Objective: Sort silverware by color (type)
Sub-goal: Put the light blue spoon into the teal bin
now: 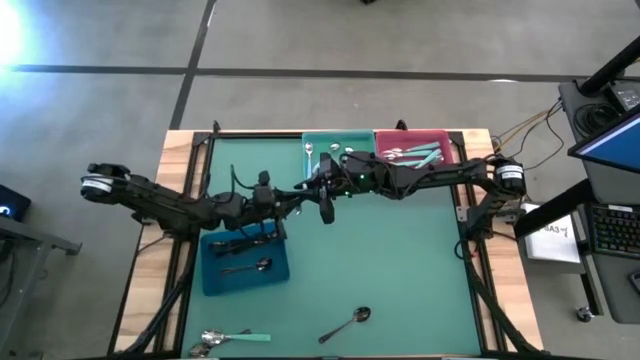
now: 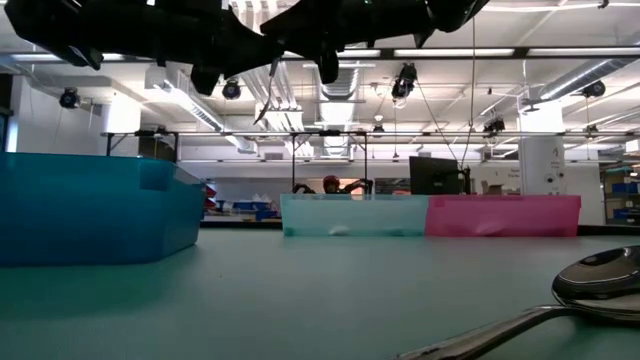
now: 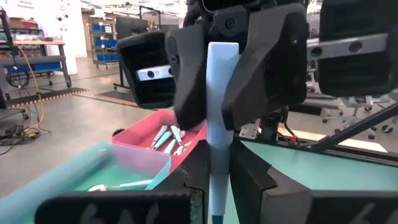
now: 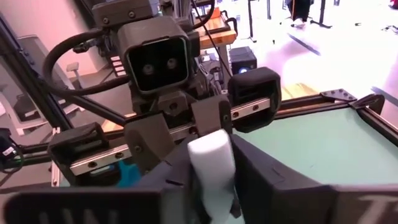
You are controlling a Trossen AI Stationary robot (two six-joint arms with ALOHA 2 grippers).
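2 grippers, 1 mint-handled spoon in mid-air

1 mint-handled spoon hangs between both arms above the mat, just off the blue bin's 1 o'clock corner. In the left wrist view its pale handle stands upright across the left gripper, whose fingers pinch it low down, and the right gripper, whose fingers flank it higher up. So the long axis is about upright, across the line joining the 2 hands. Whether the right fingers grip it yet I cannot tell. This looks like a handover. The pink bin, which holds the other mint-handled spoons, sits at 2 o'clock from the meeting point, on the right arm's side, so that arm is better placed to carry it there.
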